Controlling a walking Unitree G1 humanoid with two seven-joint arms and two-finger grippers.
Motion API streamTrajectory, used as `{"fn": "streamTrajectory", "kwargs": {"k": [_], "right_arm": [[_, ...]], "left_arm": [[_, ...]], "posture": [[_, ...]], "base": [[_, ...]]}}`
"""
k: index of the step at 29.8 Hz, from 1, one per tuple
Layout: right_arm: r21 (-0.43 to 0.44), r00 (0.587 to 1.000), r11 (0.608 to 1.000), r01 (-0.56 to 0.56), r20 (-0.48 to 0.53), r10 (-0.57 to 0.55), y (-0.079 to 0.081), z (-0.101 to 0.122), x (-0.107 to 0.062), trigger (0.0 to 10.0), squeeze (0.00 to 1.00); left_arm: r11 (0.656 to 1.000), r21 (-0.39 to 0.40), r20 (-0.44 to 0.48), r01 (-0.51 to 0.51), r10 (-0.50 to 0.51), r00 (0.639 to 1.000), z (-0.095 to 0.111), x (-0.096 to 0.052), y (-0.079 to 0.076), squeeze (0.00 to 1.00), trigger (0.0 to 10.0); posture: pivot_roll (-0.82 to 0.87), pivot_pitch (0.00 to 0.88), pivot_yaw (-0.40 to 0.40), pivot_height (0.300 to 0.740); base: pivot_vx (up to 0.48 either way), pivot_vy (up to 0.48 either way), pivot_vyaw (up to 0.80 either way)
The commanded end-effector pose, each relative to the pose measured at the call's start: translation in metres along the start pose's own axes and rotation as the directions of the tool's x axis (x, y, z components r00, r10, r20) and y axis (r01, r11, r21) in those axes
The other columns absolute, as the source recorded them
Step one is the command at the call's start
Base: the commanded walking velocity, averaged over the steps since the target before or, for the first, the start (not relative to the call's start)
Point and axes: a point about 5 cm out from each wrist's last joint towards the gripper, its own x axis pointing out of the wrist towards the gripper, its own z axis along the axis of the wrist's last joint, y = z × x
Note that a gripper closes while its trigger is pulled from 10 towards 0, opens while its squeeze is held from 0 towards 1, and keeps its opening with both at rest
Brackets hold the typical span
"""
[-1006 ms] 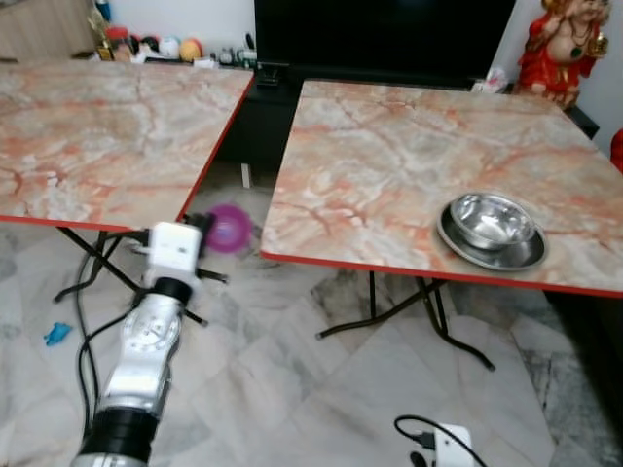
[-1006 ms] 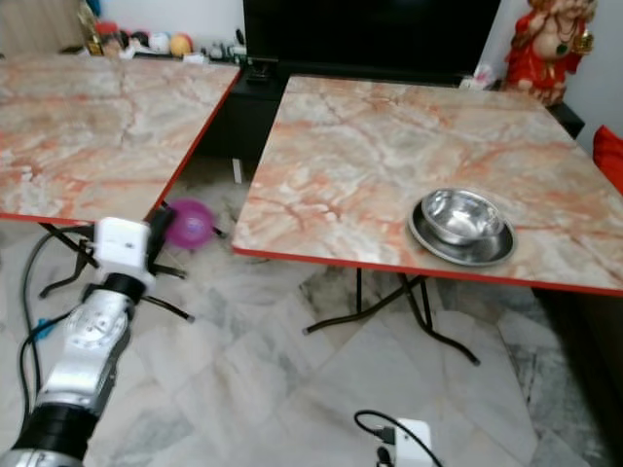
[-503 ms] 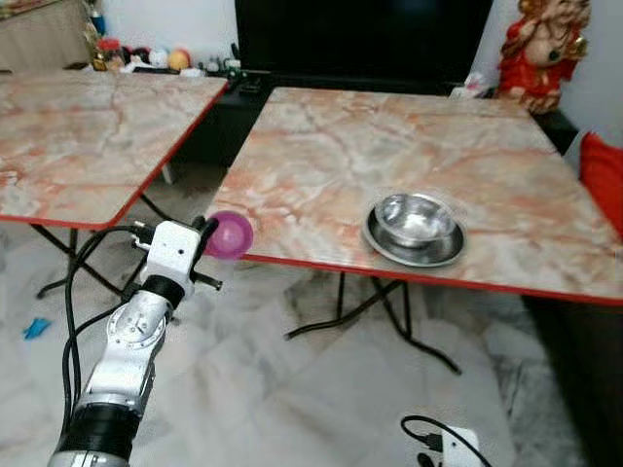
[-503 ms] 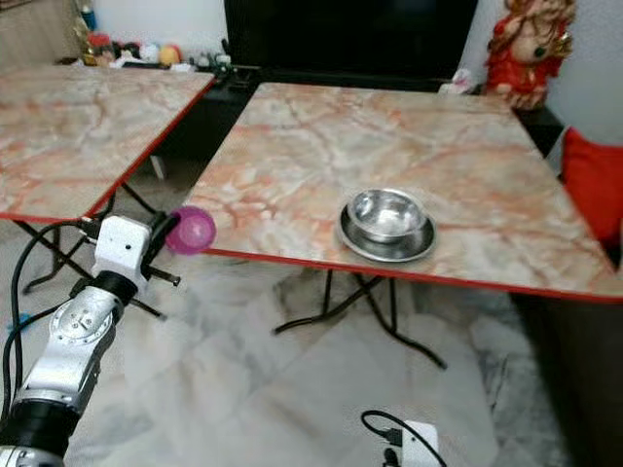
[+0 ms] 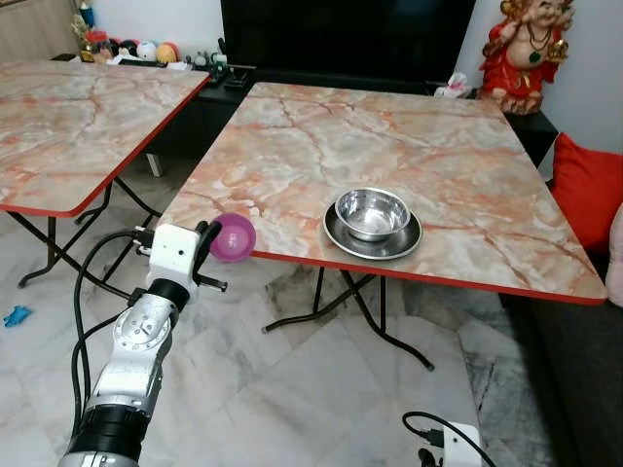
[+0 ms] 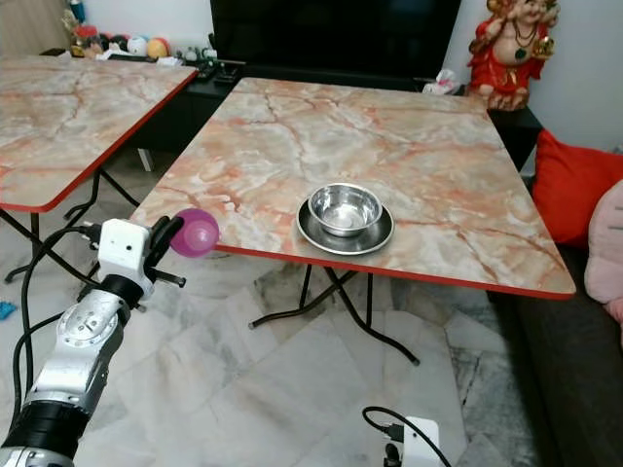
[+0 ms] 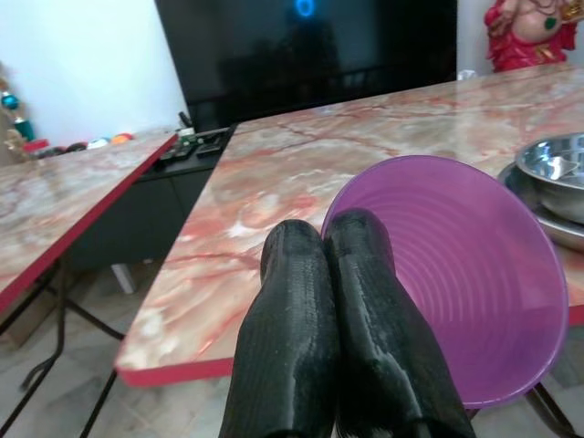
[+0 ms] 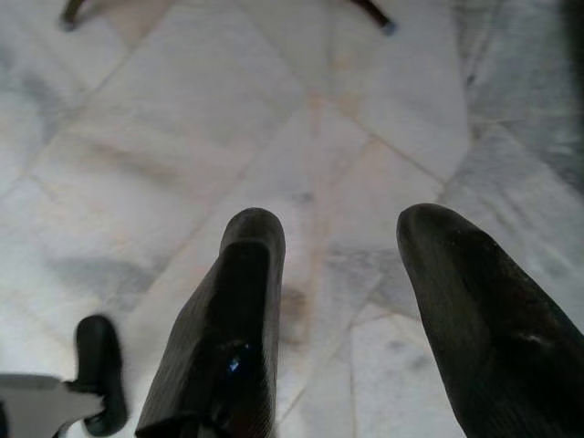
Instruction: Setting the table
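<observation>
1. Our left gripper point(image 7: 330, 239) is raised in front of us just off the near left corner of the marble-patterned folding table point(image 5: 409, 146), its two black fingers pressed together on the rim of a purple plastic bowl point(image 5: 233, 237).
2. The purple bowl is tilted on its side, held in the air beside the table's red edge, not resting on it; in the left wrist view its ribbed inside faces the camera.
3. On the table, near the front edge and about mid-width, sits a stainless steel bowl point(image 5: 372, 211) inside a shallow steel plate point(image 5: 335, 231); both are well apart from the purple bowl.
4. Our right gripper point(image 8: 338, 301) hangs low over the pale marble floor tiles point(image 8: 182, 137), its fingers spread apart with nothing between them.
5. A second marble-patterned table point(image 5: 68, 117) stands to our left, separated from the first by a gap.
6. Behind the tables is a dark television screen point(image 5: 346, 39), with a red and gold figurine point(image 5: 518, 49) to its right.
7. A red cushion point(image 5: 576, 190) lies at the far right; what it rests on looks like a dark sofa, though we cannot be sure.
8. A black cable point(image 5: 88, 282) loops beside our left arm.
</observation>
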Motion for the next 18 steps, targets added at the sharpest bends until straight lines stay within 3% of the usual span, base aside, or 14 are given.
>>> {"fn": "streamTrajectory", "kwargs": {"k": [1,4,12,18], "right_arm": [[0.009,1.000,1.000,0.004,0.001,-0.004,-0.0015,0.0002,0.0000,10.0,0.00],[0.011,1.000,1.000,0.005,0.000,-0.005,-0.0016,-0.0001,-0.0001,10.0,0.00],[0.008,1.000,1.000,0.000,-0.004,0.000,-0.0018,-0.0003,0.0000,10.0,0.00],[-0.001,1.000,1.000,0.001,0.002,-0.001,-0.0025,0.0002,0.0000,10.0,0.00]], "left_arm": [[1.000,-0.028,0.019,0.003,-0.002,1.000,0.0051,0.0025,-0.0002,0.00,10.0],[0.999,-0.034,0.021,0.003,-0.003,1.000,0.0055,0.0031,-0.0006,0.00,10.0],[0.999,-0.036,0.025,0.013,-0.012,1.000,0.0068,0.0056,-0.0040,0.00,10.0],[0.999,-0.032,0.028,0.008,-0.007,1.000,0.0075,0.0054,-0.0038,0.00,10.0]], "posture": [[0.17,0.000,-0.054,0.740],[0.17,0.000,-0.053,0.740],[0.17,0.000,-0.056,0.740],[0.17,0.000,-0.058,0.740]], "base": [[0.000,0.000,0.00],[0.000,0.000,0.00],[0.000,0.000,-0.73],[0.000,0.000,0.00]]}}
